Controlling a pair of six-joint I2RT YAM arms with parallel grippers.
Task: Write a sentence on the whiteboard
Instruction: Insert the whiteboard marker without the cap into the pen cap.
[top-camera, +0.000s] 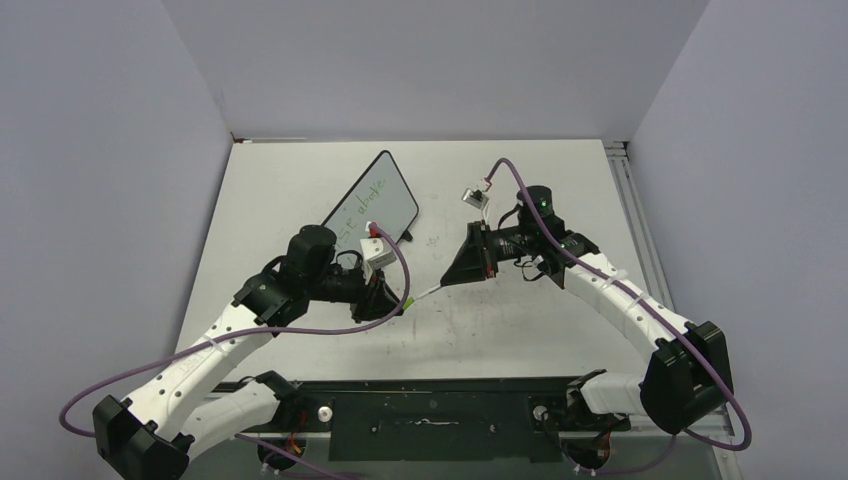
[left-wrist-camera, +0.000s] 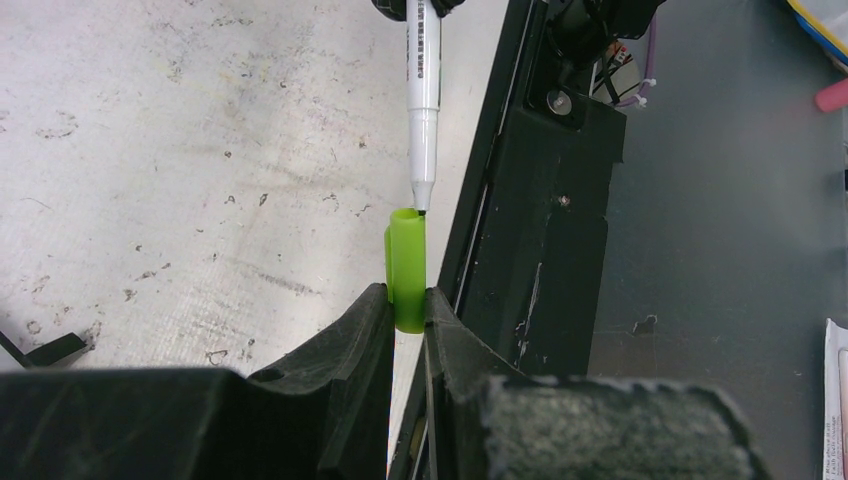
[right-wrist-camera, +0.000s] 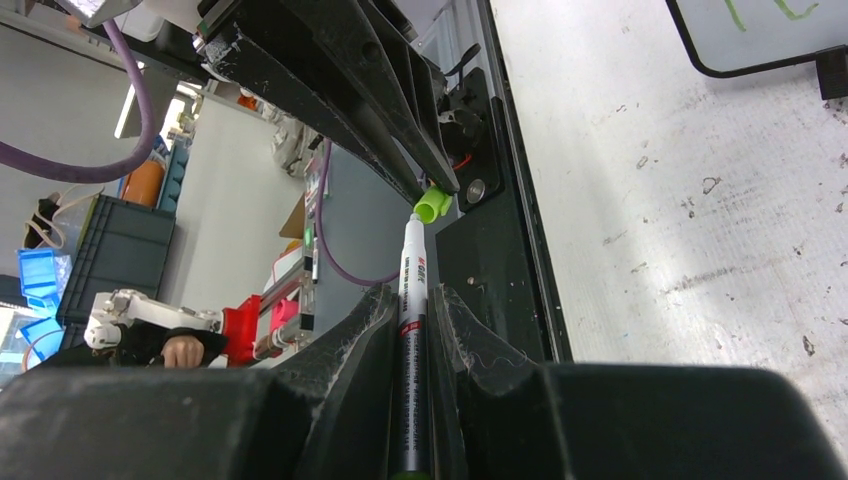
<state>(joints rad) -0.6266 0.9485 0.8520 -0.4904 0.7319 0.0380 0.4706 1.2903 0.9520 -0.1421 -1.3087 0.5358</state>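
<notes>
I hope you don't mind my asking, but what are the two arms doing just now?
The right gripper holds a white marker, and the left gripper holds its green cap. The marker's tip sits right at the cap's mouth, so they appear to be recapping it. The whiteboard further back already carries green lettering.

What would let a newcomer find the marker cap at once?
Start at the white table, midway between the two arms. The left tool pinches the cap: a short bright green tube, facing the white marker's tip. Nothing else nearby is that green.
</notes>
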